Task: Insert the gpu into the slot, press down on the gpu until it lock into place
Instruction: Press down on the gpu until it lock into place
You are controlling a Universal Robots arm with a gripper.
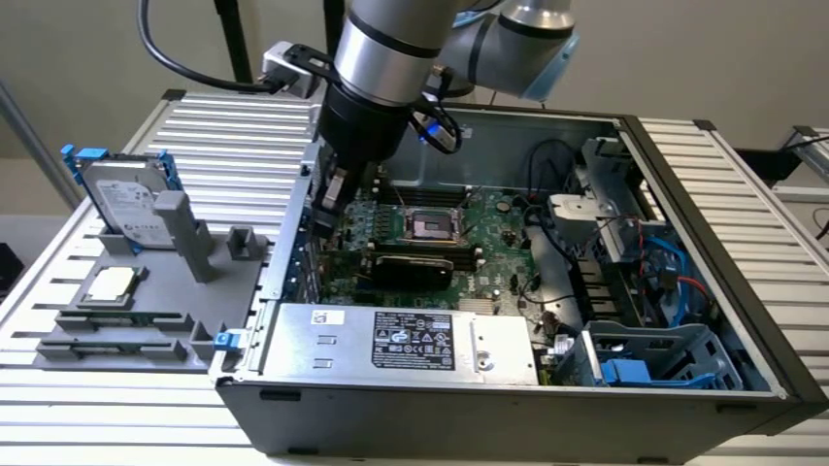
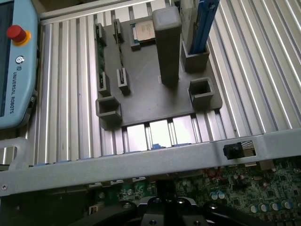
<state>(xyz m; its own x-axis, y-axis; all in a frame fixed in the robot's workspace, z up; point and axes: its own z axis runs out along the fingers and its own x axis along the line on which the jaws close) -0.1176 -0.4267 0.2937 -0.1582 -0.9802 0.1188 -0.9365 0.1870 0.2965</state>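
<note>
Looking at the exterior view, the gpu lies flat-looking on the motherboard inside the open case, just behind the silver power supply. Its long axis runs across the case, from the exterior view's left to its right. The gripper hangs below the arm near the case's left wall, above and to the left of the card's left end, apart from it. The fingers are drawn together and hold nothing. Judging by how low the card sits, it may already be in the slot, which I cannot make out under it.

Turning to the wrist view, the gripper's dark body sits over green board, beside the case's metal rim. Beyond the rim lies the grey parts tray. The card cannot be made out here.
</note>
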